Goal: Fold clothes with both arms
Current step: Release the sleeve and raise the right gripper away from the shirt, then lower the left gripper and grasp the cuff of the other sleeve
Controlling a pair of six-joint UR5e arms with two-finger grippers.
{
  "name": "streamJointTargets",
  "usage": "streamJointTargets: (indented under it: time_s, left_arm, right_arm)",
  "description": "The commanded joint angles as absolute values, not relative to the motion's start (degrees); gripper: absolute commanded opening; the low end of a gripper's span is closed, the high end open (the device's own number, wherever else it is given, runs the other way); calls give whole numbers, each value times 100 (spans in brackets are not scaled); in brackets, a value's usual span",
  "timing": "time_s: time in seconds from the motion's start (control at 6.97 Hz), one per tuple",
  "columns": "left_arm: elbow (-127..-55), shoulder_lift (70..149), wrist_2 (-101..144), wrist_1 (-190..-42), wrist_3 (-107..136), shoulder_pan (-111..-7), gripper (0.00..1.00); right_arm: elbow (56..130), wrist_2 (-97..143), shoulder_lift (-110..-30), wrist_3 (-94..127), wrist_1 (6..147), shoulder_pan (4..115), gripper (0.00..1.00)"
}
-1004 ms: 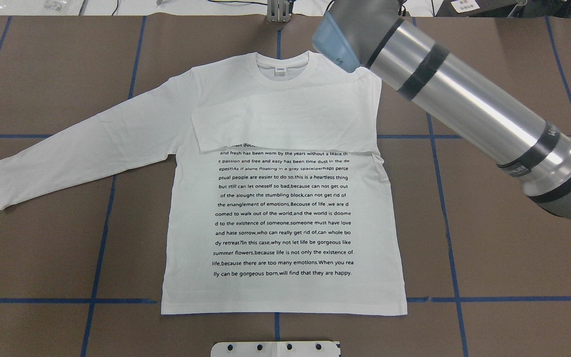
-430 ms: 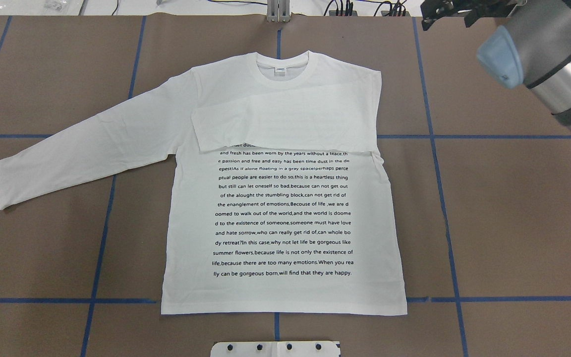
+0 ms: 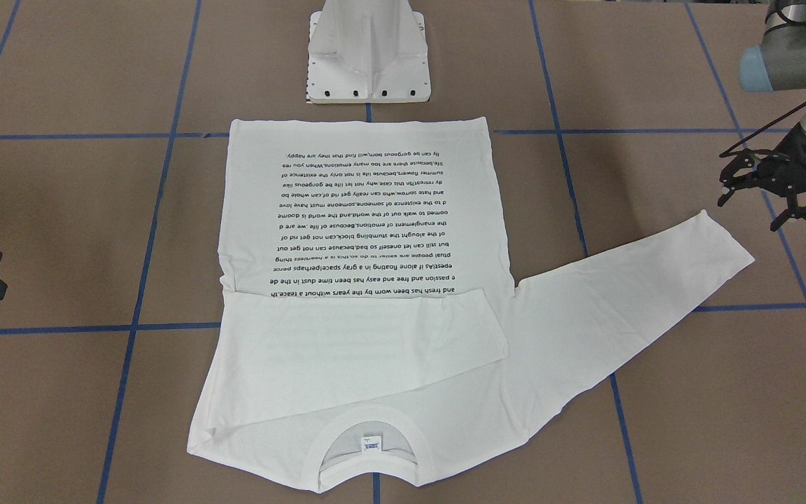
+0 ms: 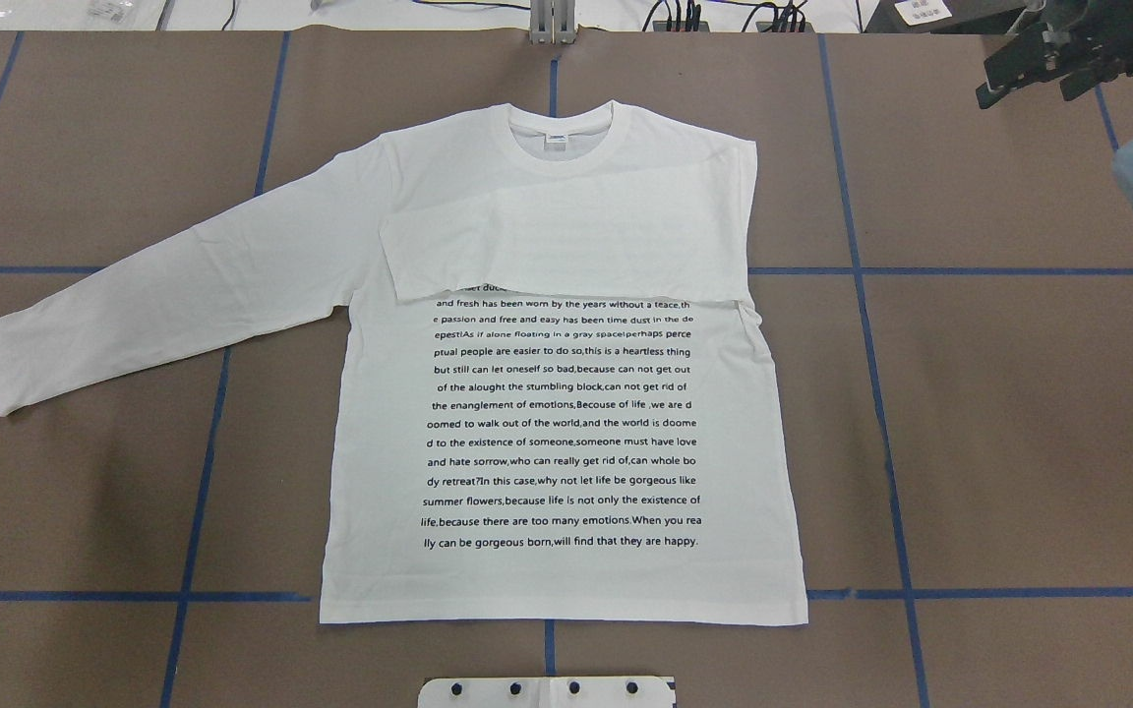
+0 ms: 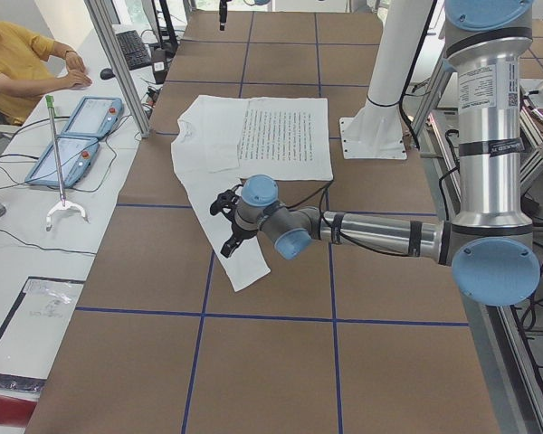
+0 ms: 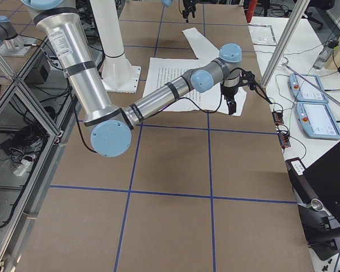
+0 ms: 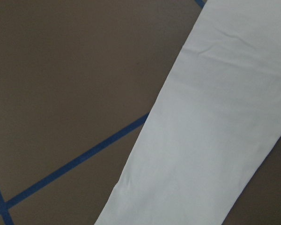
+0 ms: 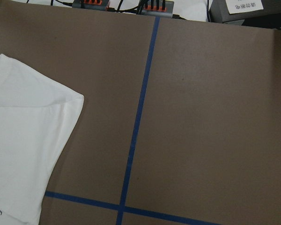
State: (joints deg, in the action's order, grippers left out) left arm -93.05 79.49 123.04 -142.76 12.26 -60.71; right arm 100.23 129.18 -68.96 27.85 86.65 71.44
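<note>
- Progress on the fold: we are judging it as early, with one step of several done.
- We are seeing the white long-sleeved cotton T-shirt (image 4: 566,413) lying flat and face up in the middle of the brown paper-covered table (image 4: 1019,442). Its ribbed round collar (image 4: 559,126) is pointing away from the robot.
- The sleeve on the robot's right (image 4: 566,246) is lying folded across the chest and covering the top lines of the block of small black text (image 4: 562,423).
- The sleeve on the robot's left (image 4: 163,305) is lying stretched out to the side, not yet folded.
- The black two-finger left gripper (image 3: 753,203) is hovering just beside that sleeve's cuff (image 3: 725,241), with its fingers spread wide and gripping nothing.
- The black two-finger right gripper (image 4: 1027,88) is hanging beyond the shirt's far right shoulder, well apart from the cloth. Its fingers are looking spread too, and they are carrying nothing.
- We are reckoning on what is left: bringing the outstretched sleeve across the chest, then folding the body, probably bottom hem (image 4: 566,612) toward collar with both arms.
</note>
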Motion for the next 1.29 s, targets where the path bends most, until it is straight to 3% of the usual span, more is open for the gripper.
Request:
streamJointTargets:
  time_s: [0.0,0.29,0.43,0.72,1.15]
  left_arm:
    - [-9001,7699,12069,-14871,1230,-5618,100]
    - [-8939,7708,11988,-14880,1230,-5406,100]
    - [-8930,7734,11988,-14880,1230,-5370,95]
    - [-8912,7752,11988,-14871,1222,-5282,74]
    - [-8816,7831,11865,-14880,1222,-5195,68]
  right_arm:
    - [10213,12929,-7163,2742,8631,7172,100]
    - [10213,12911,-7189,2733,8631,7163,100]
    - [10204,12902,-7224,2733,8613,7163,100]
    - [10213,12902,-7233,2733,8604,7163,100]
    - [10204,12911,-7233,2733,8596,7163,100]
